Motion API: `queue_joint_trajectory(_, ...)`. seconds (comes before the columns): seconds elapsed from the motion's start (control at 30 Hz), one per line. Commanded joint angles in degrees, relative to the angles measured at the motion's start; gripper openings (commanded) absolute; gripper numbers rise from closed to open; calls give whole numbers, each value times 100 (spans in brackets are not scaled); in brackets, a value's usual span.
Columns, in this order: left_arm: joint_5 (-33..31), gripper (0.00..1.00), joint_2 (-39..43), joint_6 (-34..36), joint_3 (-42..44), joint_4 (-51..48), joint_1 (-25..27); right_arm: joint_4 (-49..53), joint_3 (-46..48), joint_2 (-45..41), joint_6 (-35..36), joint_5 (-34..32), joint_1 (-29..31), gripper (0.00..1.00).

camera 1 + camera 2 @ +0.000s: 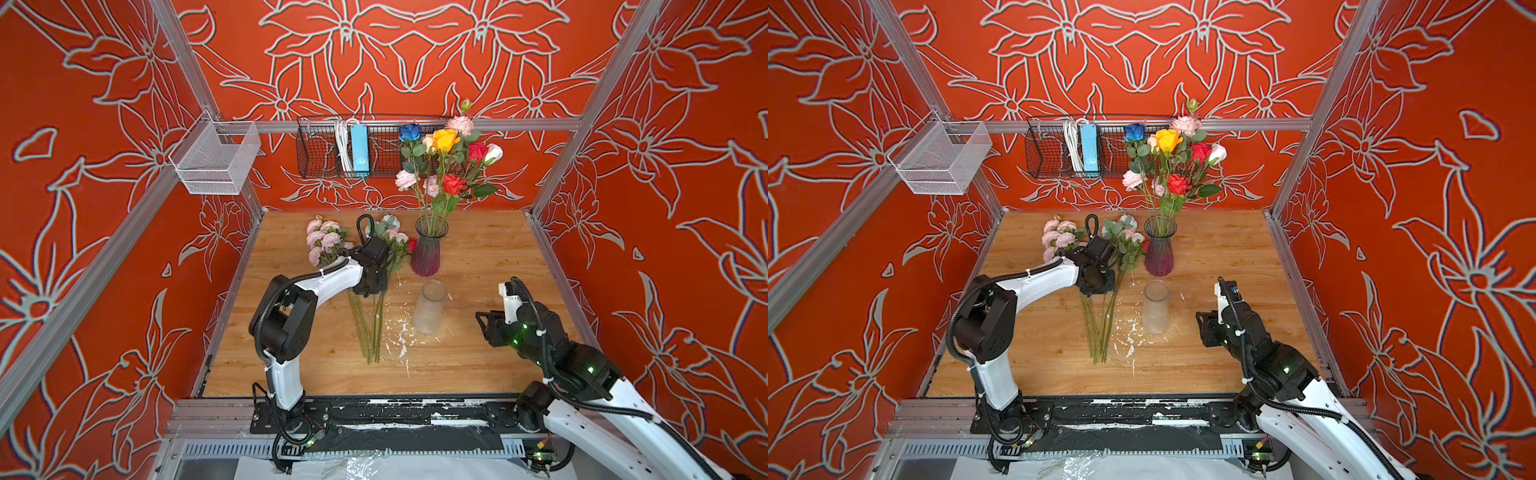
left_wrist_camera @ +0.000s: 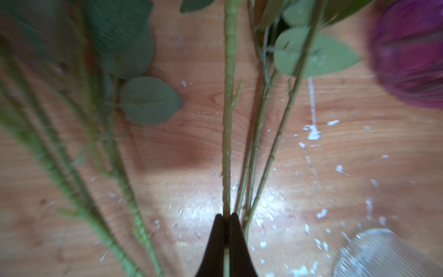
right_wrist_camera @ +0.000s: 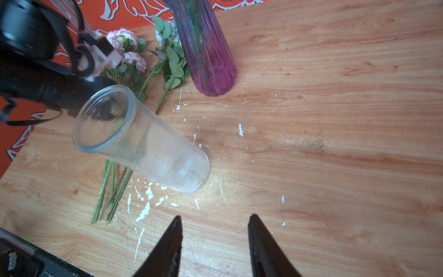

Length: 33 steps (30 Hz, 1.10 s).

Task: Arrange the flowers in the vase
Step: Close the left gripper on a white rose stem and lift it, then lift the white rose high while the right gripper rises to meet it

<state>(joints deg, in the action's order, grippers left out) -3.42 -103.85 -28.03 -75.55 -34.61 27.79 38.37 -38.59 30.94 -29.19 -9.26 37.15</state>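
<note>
- Left wrist view, item one: a single green stem (image 2: 227, 120), pinched in the left gripper (image 2: 225, 217), whose two fingers are pressed together on it. The grip sits on the bare stretch below the leaves, probably so that the stem can be lifted without crushing foliage and the cut end stays free to enter a vase.
- Loose flowers (image 1: 368, 328): the remaining stems lie flat on the table (image 1: 478, 361), fanned just beside the held one. Their cut ends point toward the robot and their heads toward the back wall. A pale pink cluster (image 1: 324, 241) lies on the left of the heap (the held stem cannot be followed to its own bloom, so that bloom's colour cannot be told).
- Bouquet (image 1: 446, 166): blue, orange, red, white and pink blooms, standing upright in the purple vase (image 1: 428, 253). That vase stands just right of the heap, near enough for a short carry.
- Clear vase (image 1: 430, 307): ribbed, upright and empty, nearer the robot than the purple one and between the two arms. It is likely a second receptacle, but which vase takes the held stem is not evident.
- Right gripper (image 3: 214, 219): jaws spread, holding nothing, above the bare table near the clear vase's base. It seems parked out of the left arm's path, or ready to steady a vase.
- White flecks (image 3: 143, 212): scattered on the table around the clear vase.
</note>
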Motion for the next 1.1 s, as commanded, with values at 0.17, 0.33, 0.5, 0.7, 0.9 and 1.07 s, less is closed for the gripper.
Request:
queue_joint_trajectory(0.17,-305,0,1513,-46,23,-620,-11,-207,11,-150,-60,-147,-23,46)
queue_joint_trajectory(0.33,-71,0,2264,-228,586,-535,-11,-196,-60,-150,-78,-90,-23,45)
queue_joint_trajectory(0.5,515,0,3398,-258,1616,-45,-11,-211,-170,-68,-60,2,-23,45)
queue_joint_trajectory(0.7,1140,0,4593,11,2639,419,-11,-325,-322,300,27,38,-23,45)
queue_joint_trajectory(0.9,1871,0,5705,141,3467,1016,-11,-438,-553,686,99,125,-23,44)
queue_joint_trajectory(1.07,2093,0,6427,55,3707,716,-11,-440,-923,897,310,97,-23,44)
